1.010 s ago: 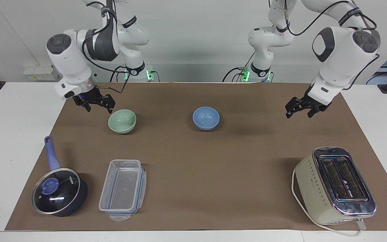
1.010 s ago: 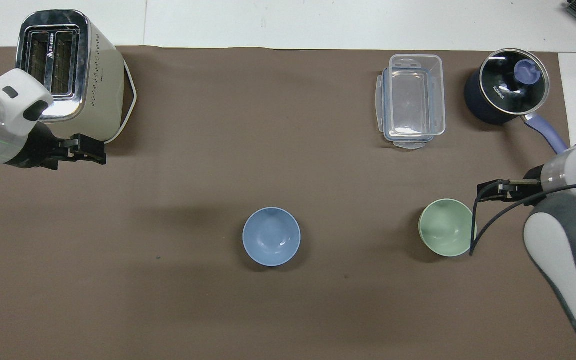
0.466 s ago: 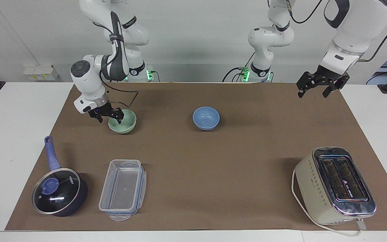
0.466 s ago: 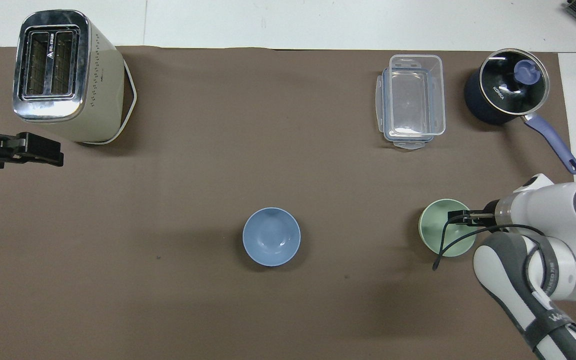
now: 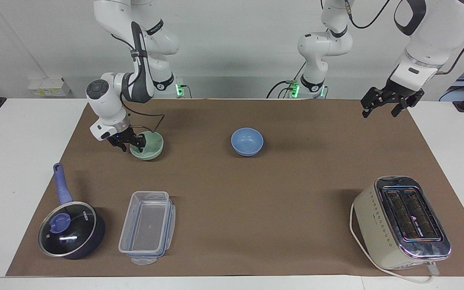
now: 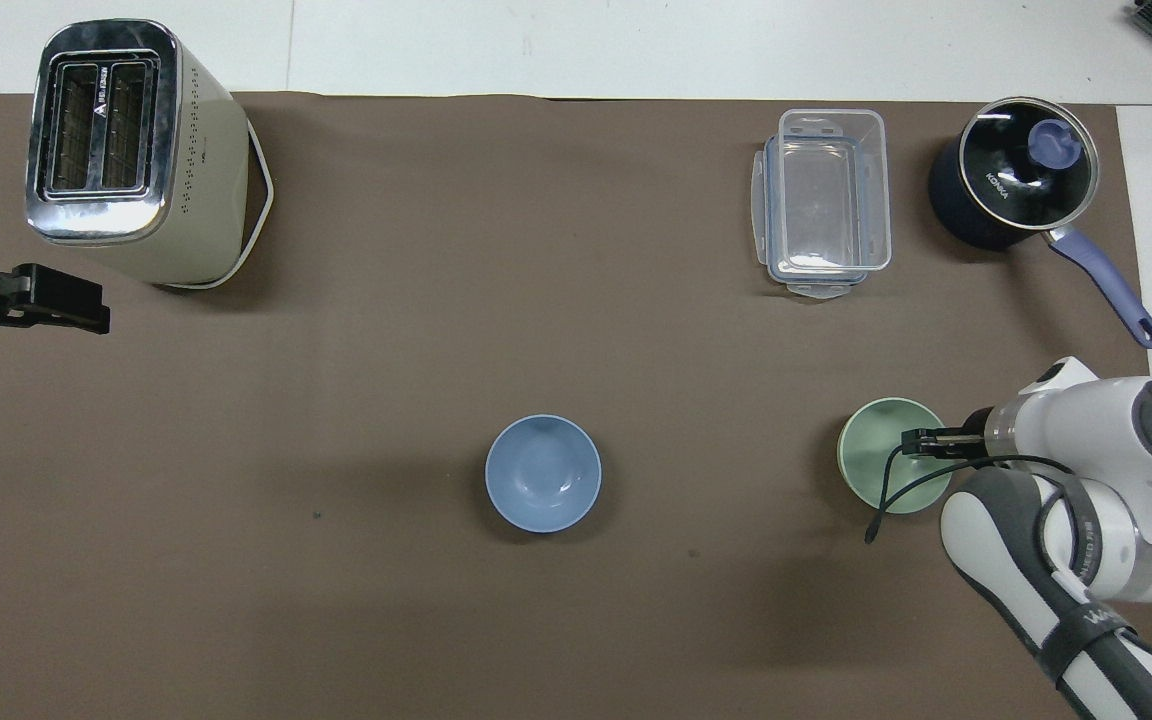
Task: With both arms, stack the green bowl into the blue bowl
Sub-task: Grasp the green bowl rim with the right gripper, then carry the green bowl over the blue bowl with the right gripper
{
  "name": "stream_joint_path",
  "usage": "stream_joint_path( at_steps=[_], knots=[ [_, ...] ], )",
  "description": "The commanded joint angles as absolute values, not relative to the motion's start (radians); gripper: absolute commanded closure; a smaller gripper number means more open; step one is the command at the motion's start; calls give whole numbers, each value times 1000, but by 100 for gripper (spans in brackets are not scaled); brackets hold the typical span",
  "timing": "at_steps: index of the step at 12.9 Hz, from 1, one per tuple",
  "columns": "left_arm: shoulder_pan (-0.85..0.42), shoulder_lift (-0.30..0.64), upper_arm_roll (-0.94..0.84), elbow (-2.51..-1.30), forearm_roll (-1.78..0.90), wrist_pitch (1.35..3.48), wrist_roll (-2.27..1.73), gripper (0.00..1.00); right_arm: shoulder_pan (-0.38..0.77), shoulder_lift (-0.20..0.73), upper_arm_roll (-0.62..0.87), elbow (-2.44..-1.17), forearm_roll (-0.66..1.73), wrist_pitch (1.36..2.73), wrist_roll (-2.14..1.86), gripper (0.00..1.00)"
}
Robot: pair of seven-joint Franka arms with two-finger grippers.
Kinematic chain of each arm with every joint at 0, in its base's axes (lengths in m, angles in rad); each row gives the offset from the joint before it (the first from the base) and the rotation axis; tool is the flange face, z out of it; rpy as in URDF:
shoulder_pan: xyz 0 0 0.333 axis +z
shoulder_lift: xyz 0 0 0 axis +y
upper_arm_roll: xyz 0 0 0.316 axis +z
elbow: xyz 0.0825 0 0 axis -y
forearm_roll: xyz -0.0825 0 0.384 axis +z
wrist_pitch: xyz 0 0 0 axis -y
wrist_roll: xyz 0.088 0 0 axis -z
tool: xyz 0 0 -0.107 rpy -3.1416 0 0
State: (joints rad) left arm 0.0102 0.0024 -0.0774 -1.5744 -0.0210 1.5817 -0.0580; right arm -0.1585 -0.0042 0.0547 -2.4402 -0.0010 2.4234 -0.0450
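Brown counter: right gripper [image 5: 132, 142] fingers straddle the green bowl's [image 5: 149, 146] rim, grip uncertain; next, lift toward blue bowl [image 5: 247, 141]. Left gripper [image 5: 382, 106] waits, released.

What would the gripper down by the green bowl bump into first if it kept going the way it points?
Probably the green bowl itself: the right gripper points down at its rim, one jaw over the inside. Below that is only the brown mat.

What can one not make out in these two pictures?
- Overhead view: the right arm's wrist covers where the right end effector meets the green bowl at its rim; contact is unclear.
- Overhead view: the picture's edge cuts off the arm above the left end effector.
- Both views: the lid hides the inside of the saucepan.
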Motion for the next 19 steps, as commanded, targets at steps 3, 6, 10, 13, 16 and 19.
stream_joint_path(
  at_steps=[3, 6, 10, 13, 16, 19],
  knots=[
    [23, 0, -86, -1572, -2, 1566, -46, 0, -164, -37, 58, -2444, 26, 2422, -81, 43],
    [23, 0, -86, -1572, -2, 1566, -46, 0, -161, -46, 58, -2427, 29, 2381, -83, 46],
    [23, 0, -86, -1572, -2, 1566, -46, 0, -155, -54, 60, -2427, 31, 2368, -83, 80],
    [23, 0, -86, -1572, -2, 1566, -46, 0, -152, -72, 66, -2389, 32, 2274, -84, 100],
    [23, 0, -86, -1572, -2, 1566, -46, 0, -117, -98, 72, -2304, 90, 2143, -89, 100],
    [23, 0, -86, -1572, -2, 1566, -46, 0, 6, -132, 72, -2277, 165, 2143, -74, 100]
  ],
)
